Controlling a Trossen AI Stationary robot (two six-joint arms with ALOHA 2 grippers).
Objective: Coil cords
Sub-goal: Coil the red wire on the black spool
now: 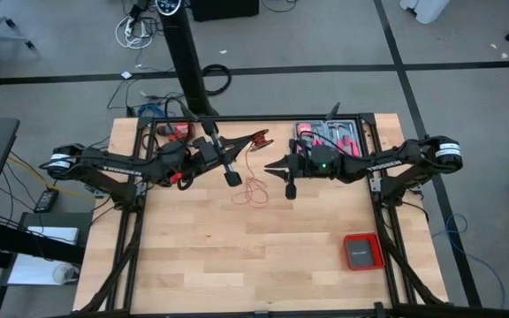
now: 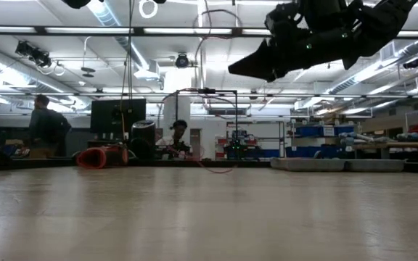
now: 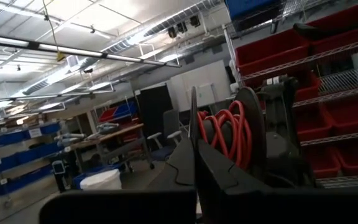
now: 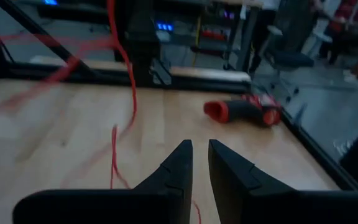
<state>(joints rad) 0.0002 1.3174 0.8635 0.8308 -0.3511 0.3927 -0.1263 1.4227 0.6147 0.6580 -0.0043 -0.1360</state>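
Red and thin, the cord [image 1: 253, 187] lies in a loose tangle at upper centre of the high view, on the pale wooden worktop [image 1: 237, 256] between the two arms, with a strand rising toward the left pincer [image 1: 231, 177]. The left pincer is held above the worktop just left of the tangle; whether its fingers are closed on the strand cannot be told. The right pincer [image 4: 200, 163] is held just right of the tangle, its dark tapered fingers nearly together with only a narrow gap and nothing between them. The coiling is judged to be at an early stage, since no tidy loops are formed yet. A next move would call for the slack strand to be caught and laid round in even turns. A red-and-black power tool lies farther back on the worktop, and a red square tray [image 1: 361, 252] sits at lower right.
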